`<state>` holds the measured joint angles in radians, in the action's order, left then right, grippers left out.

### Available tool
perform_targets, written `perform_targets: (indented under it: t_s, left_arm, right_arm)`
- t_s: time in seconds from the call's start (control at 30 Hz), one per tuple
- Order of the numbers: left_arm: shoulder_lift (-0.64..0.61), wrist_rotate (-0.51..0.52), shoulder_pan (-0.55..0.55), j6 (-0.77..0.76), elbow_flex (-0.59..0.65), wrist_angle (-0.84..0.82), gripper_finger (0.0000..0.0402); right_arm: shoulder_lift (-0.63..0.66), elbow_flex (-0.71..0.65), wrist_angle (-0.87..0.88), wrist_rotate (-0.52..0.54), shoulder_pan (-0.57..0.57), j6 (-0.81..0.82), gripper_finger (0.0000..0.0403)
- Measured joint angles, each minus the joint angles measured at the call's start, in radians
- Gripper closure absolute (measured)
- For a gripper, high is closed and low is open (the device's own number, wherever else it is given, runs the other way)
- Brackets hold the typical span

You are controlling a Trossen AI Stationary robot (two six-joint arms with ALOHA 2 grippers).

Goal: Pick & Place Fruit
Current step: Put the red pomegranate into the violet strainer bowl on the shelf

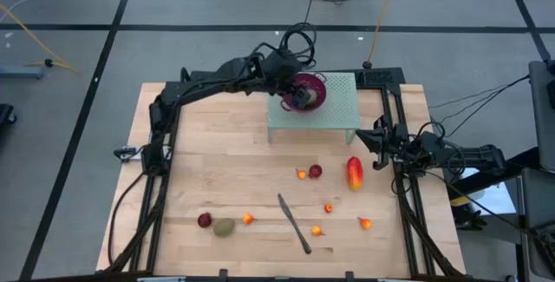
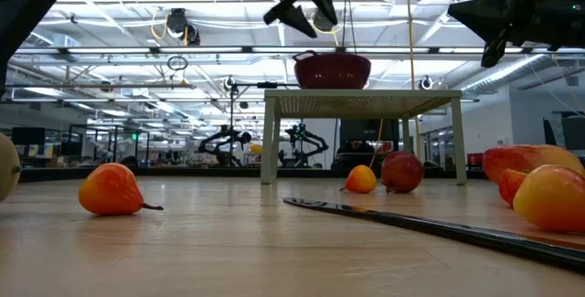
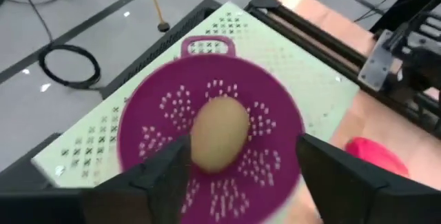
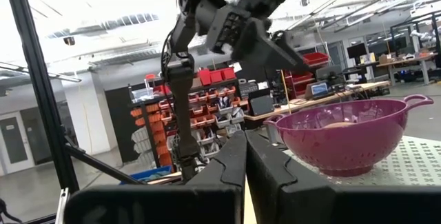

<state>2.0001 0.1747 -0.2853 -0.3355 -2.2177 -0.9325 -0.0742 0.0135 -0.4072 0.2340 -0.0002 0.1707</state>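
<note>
A brownish-green kiwi (image 3: 219,133) lies in the purple perforated bowl (image 3: 155,124), which stands on a pale green perforated stand (image 1: 334,113) at the table's far side. My left gripper (image 3: 241,154) hangs open above the bowl (image 2: 332,68), fingers spread, nothing between them. The low view shows this gripper (image 2: 306,9) clear above the rim. On the wood lie a red-yellow mango (image 1: 354,173), a dark red fruit (image 1: 316,171), another dark red one (image 1: 205,220), a second kiwi (image 1: 225,226) and several tiny orange-red pieces. My right gripper (image 4: 244,162) rests shut at the right edge.
A long dark-handled knife (image 1: 294,223) lies slanted on the near middle of the table, among the small fruit. Black frame rails run along the left and right table edges. The left half of the wooden top (image 1: 208,160) has free room.
</note>
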Motion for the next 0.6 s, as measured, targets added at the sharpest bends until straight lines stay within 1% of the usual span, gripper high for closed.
perform_targets:
  t_s: [0.1,0.4,0.6]
  left_arm:
    - [-0.030,0.019,0.028,0.000,0.000,-0.020,0.0183]
    - [-0.092,0.019,0.108,-0.007,0.000,-0.086,0.0305]
    - [-0.125,0.036,0.161,-0.010,0.000,-0.122,0.0382]
  right_arm:
    - [0.000,0.000,0.000,0.000,0.000,0.000,0.0403]
    - [0.000,0.000,0.001,0.000,0.000,0.000,0.0403]
    - [0.000,0.000,0.000,0.000,0.000,0.000,0.0403]
